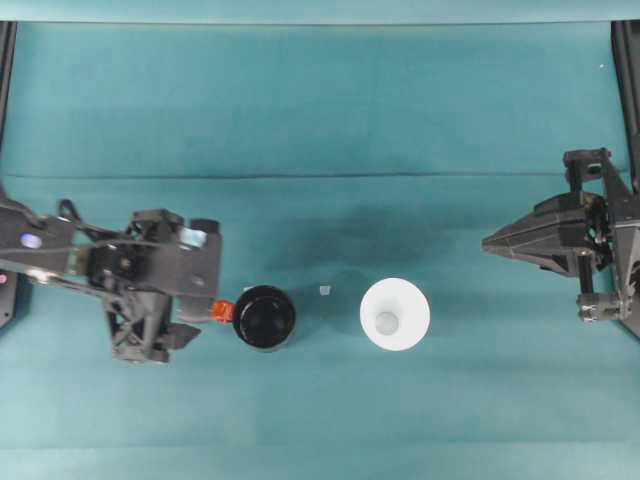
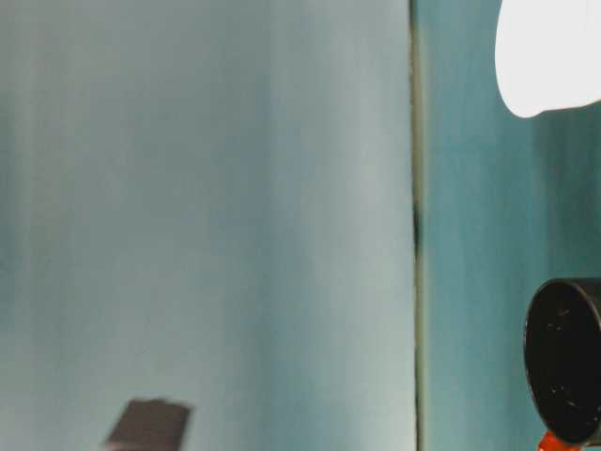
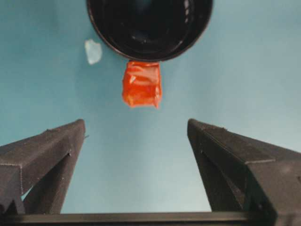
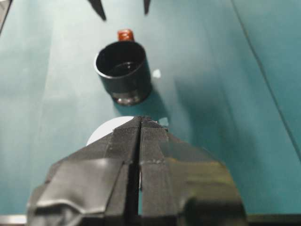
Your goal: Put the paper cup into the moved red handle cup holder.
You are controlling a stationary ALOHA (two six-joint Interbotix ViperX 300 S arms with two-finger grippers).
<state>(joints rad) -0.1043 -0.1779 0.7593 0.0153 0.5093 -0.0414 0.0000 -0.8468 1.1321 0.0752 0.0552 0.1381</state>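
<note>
Left gripper open just left of red handle cup holder (right gripper closed, empty); closing in could nudge it toward paper cup.

A teal tablecloth bears a small pale scrap.

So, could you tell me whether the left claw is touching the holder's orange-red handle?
Apart. The left wrist view shows the open left claw short of the handle tab, teal table between.

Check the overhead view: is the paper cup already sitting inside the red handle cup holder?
No. The paper cup stands on the table apart from the red handle cup holder.
</note>
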